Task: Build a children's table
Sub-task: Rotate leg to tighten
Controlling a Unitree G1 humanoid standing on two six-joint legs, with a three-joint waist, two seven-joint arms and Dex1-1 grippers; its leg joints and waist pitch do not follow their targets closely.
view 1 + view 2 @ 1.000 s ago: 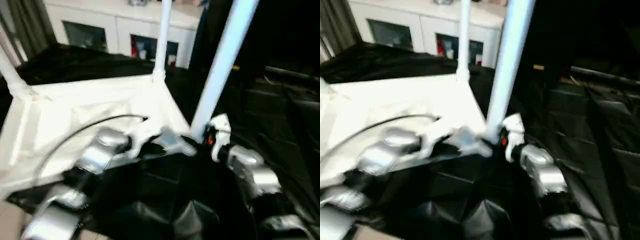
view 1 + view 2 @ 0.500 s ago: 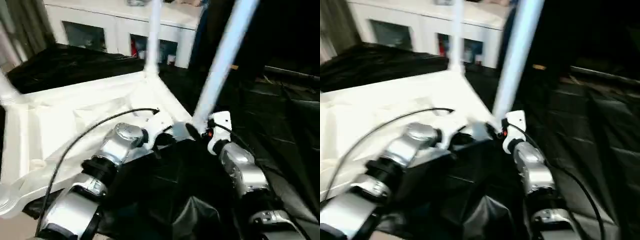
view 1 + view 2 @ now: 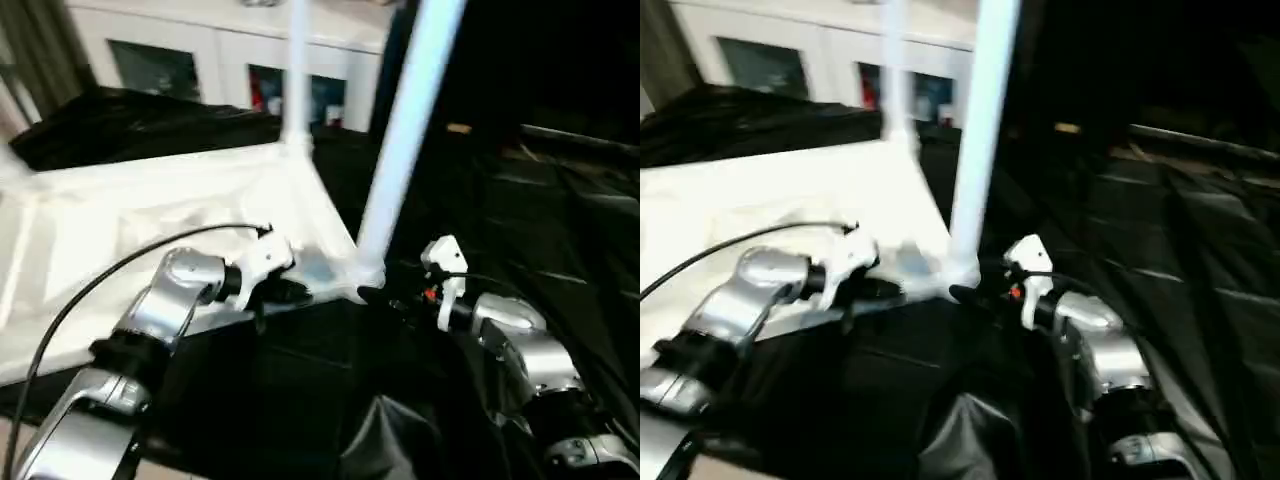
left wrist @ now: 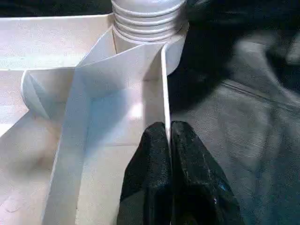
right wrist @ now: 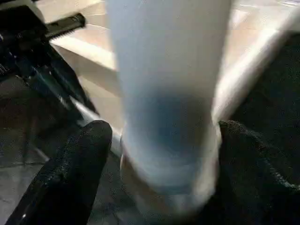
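**A:** Where was the children's table at that point?

**B:** Upside down on black sheeting, ribbed underside up. The near leg stood upright in its corner socket, and a farther leg rose from the corner beyond it, in front of a white cabinet.

**A:** How would you have expected it to handle?

**B:** Light and stiff, I'd judge; hollow plastic, smooth enough to slip under the pads. The rim wall looked thin but rigid, a fair place to pinch. The leg seemed best taken low, near the socket, where it would lever least.

**A:** And the claws?

**B:** The left gripper was closed, its fingers pinching that rim wall just short of the socket. The right gripper stood wide, one finger on either side of the leg's base, with a gap showing beside at least the left one, so not gripping.
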